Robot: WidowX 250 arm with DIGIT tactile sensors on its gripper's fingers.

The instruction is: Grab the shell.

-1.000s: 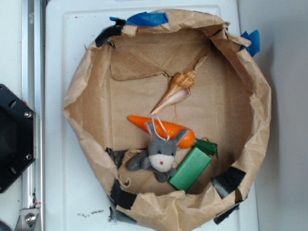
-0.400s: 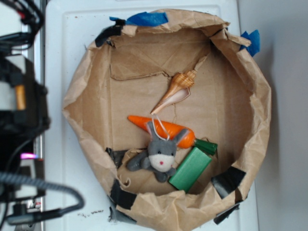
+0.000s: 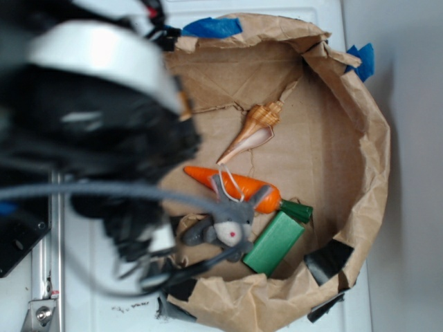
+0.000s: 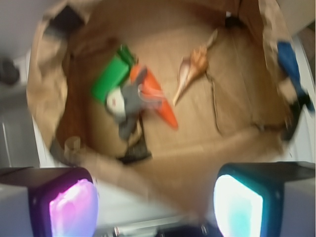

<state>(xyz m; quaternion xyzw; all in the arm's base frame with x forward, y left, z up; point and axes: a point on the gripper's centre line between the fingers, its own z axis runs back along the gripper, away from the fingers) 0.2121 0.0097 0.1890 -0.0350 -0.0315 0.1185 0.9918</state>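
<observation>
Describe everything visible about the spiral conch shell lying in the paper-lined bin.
The long spiral conch shell has a tan-brown ribbed spire at its wide end and tapers into a smooth cream-pink pointed body. It looks hard and glossy and appears unbroken. It lies flat on the brown paper floor of the bin, slanted, spire up and right, tip down and left toward the orange toy carrot, seemingly just short of it. In the blurred wrist view it also lies alone; the gripper is away from it.

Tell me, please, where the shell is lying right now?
In the exterior view the shell lies on the cardboard floor of the paper-walled bin, near its middle, just above the orange carrot, with its pointed tip toward it, apparently just short of touching.
</observation>
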